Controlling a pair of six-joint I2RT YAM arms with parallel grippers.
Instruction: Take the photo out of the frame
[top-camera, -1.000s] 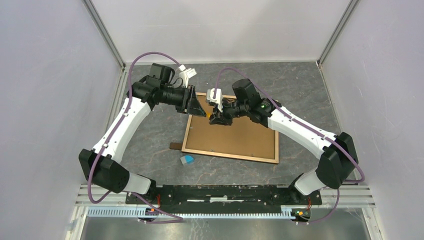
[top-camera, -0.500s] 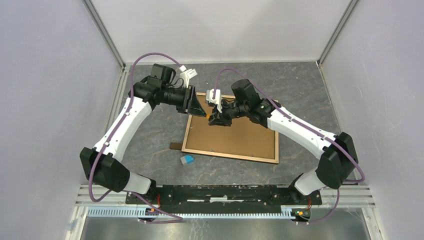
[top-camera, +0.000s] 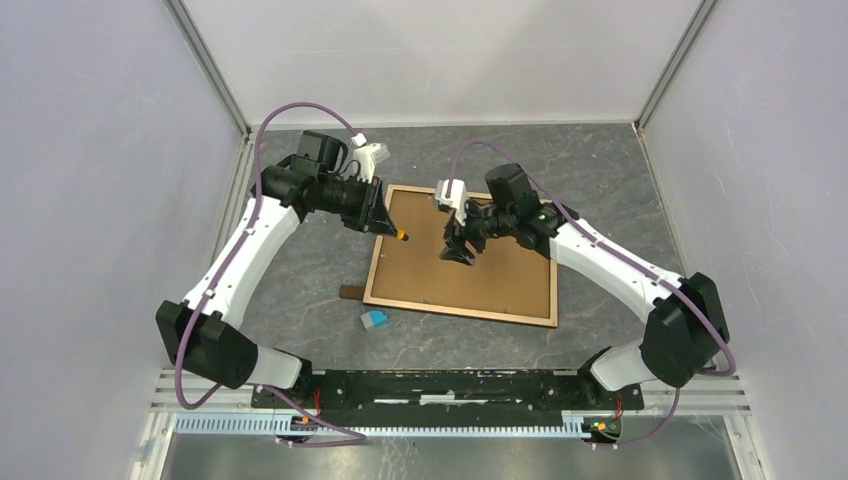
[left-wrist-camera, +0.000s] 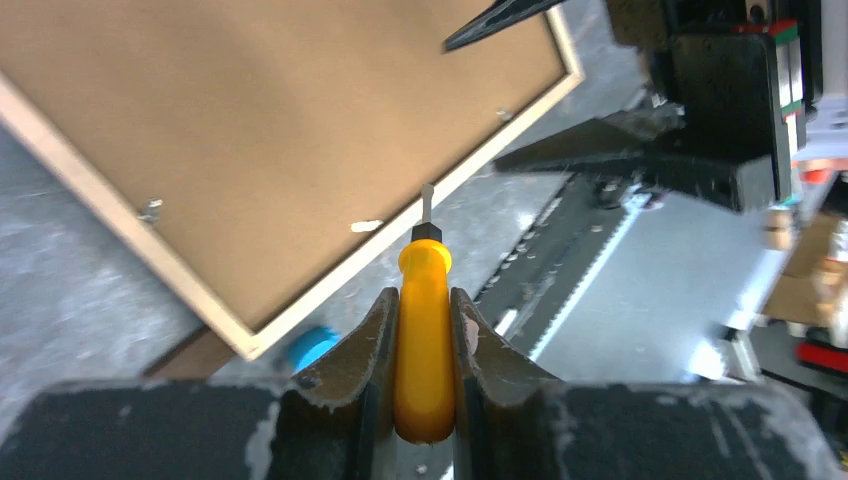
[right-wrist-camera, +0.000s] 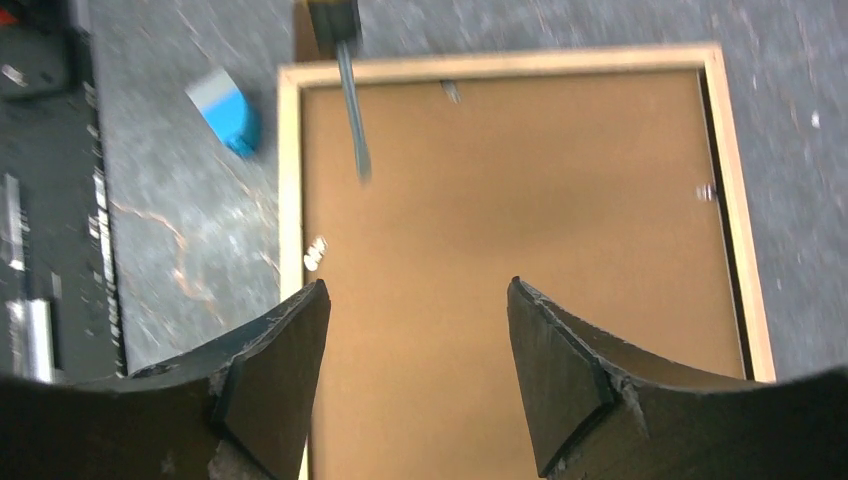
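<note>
Frame (top-camera: 455, 310) lies face down on the table (top-camera: 600, 170), its wood rim around a brown backing board (top-camera: 500, 275); the photo cannot be seen. Left gripper (left-wrist-camera: 425, 300) is clamped on a yellow-handled screwdriver (left-wrist-camera: 424, 340), whose blade is blurred near the rim. Right gripper (right-wrist-camera: 417, 290) hangs over the board, jaws wide apart, holding nothing.

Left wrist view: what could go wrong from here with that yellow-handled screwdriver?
The left gripper pinches the yellow-handled screwdriver by its handle only; it could twist when prying. The open right gripper hangs over the brown backing board, not gripping the wood-rimmed frame, so that may slide.
</note>
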